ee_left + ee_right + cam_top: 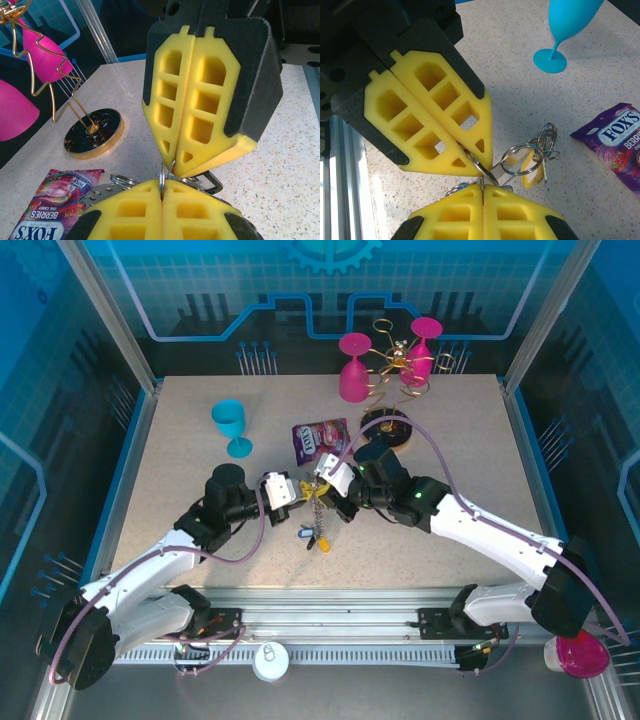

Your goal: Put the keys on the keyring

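Two sets of yellow fingers meet over the middle of the table [480, 440], and your next move turns on that pinch. Nearest the near edge, the keys [315, 535] trail at the end of a short chain [318, 512], blue and yellow tags showing. Its long axis runs from the pinch straight toward the near edge. Just beyond them the left gripper [290, 495], on the left-edge side, and the right gripper [335, 485], on the right-edge side, stand tip to tip. Both sets of jaws are closed tight on the thin wire of the keyring [170, 169], and you can judge neither arm nearer the keys. From the right wrist, split rings [522, 159] carrying a yellow tag sit just beside that gripper's tips, on the packet's side. Farther on lies a purple snack packet [320, 438] reading "FOX'S", "BERRIES" and "CANDY". Beside it a blue goblet [232, 425] stands toward the left edge, and a gold wire rack [395, 365] with pink goblets [352, 365] stands at the far edge.
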